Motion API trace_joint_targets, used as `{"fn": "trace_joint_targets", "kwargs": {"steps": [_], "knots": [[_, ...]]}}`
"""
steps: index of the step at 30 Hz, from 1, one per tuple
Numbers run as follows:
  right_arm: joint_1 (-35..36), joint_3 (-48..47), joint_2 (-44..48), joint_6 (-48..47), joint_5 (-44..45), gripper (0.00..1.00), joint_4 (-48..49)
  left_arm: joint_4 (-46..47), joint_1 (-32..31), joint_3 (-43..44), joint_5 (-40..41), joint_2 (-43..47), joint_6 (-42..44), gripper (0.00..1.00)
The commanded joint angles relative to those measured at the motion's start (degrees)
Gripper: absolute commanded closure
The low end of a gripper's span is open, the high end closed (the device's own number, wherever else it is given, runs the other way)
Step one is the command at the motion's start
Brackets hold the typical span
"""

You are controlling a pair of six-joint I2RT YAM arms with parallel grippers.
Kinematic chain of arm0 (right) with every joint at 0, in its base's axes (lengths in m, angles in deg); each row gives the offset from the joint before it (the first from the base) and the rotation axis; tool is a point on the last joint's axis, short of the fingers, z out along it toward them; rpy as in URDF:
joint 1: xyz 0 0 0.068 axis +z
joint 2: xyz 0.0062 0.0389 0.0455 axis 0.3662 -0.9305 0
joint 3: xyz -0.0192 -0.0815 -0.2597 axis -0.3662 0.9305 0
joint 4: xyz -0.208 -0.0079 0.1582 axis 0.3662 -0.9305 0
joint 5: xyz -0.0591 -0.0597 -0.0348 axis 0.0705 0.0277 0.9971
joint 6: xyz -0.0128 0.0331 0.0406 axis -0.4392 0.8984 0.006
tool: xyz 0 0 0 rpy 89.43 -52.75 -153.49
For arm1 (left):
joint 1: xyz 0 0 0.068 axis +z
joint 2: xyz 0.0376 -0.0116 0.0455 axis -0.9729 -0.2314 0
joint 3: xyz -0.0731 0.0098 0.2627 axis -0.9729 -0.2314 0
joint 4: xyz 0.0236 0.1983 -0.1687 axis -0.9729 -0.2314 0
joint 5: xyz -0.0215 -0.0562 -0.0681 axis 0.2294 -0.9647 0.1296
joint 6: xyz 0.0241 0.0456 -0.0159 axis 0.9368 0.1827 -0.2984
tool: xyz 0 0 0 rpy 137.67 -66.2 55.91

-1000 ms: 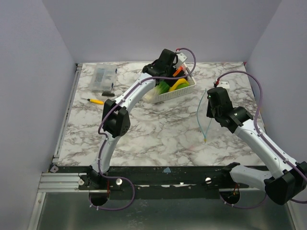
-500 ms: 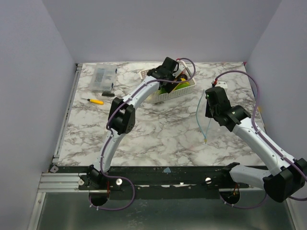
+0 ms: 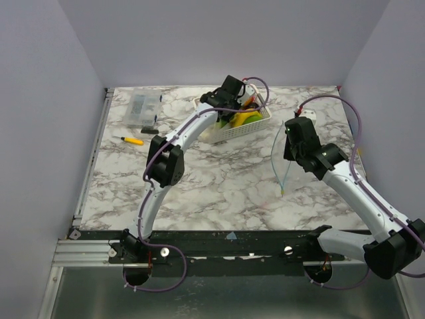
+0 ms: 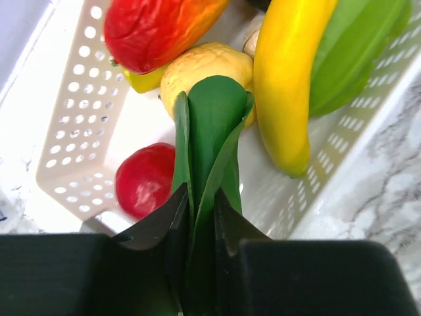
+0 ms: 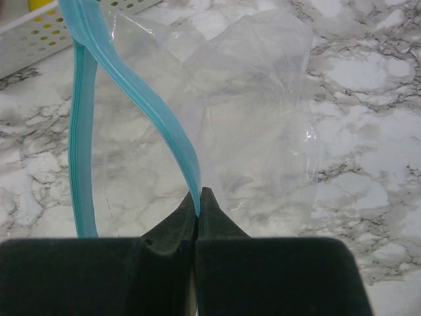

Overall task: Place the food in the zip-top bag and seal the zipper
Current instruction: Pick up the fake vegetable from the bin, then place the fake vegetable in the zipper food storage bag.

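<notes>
In the left wrist view my left gripper (image 4: 200, 197) is shut on the green leaves of the bok choy, inside the white perforated basket (image 4: 72, 131). Around the bok choy lie a yellow banana (image 4: 286, 85), a green piece (image 4: 348, 52), a red-orange piece (image 4: 154, 29), a yellow piece (image 4: 197, 66) and a round red piece (image 4: 146, 179). My right gripper (image 5: 199, 194) is shut on the blue-green zipper (image 5: 138, 85) of the clear zip-top bag (image 5: 256, 112). It holds the bag's mouth up off the marble. From above, the bag (image 3: 282, 163) hangs right of the basket (image 3: 232, 133).
A small clear hard box (image 3: 143, 106) lies at the back left, with a yellow-handled tool (image 3: 133, 140) in front of it. Grey walls close off the back and both sides of the table.
My left gripper has dropped into the basket and closed on the bok choy's leaves. The right gripper, still holding the bag, has shifted only slightly.
</notes>
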Motion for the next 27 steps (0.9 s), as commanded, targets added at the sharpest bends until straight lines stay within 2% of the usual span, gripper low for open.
{"fn": "trace_joint_targets", "kwargs": {"steps": [1,5,9,14,18,22,24,27], "knots": [[-0.1,-2.1,-0.5,3.2,-2.6,0.99,-1.4,2.7,0.2,-2.2,-5.7,14.4,-3.3,0.94],[-0.1,-3.2,-1.3,4.6,-5.1,0.99,-1.8,6.3,0.3,-6.4,-12.3,23.5,-7.9,1.00],[-0.1,-4.5,-1.6,5.6,-8.5,0.99,-2.1,11.4,0.5,-12.7,-21.5,32.3,-14.7,1.00],[-0.1,-7.0,-2.5,6.5,-12.8,0.99,-2.0,28.5,1.6,-29.3,-34.3,44.3,-27.4,1.00],[-0.4,-8.3,-3.9,6.7,-17.9,0.99,-1.0,53.0,2.3,-45.9,-42.7,54.1,-39.8,1.00],[-0.8,-10.4,-5.4,6.8,-23.9,0.99,-0.3,89.7,2.2,-62.3,-47.4,59.0,-55.2,1.00],[-1.0,-11.8,-6.0,6.8,-26.6,0.99,-0.4,109.9,2.2,-67.5,-47.4,59.0,-62.4,1.00],[-1.1,-12.9,-6.7,6.9,-31.1,0.99,-0.7,126.3,1.8,-70.5,-47.9,57.2,-70.4,1.00]]}}
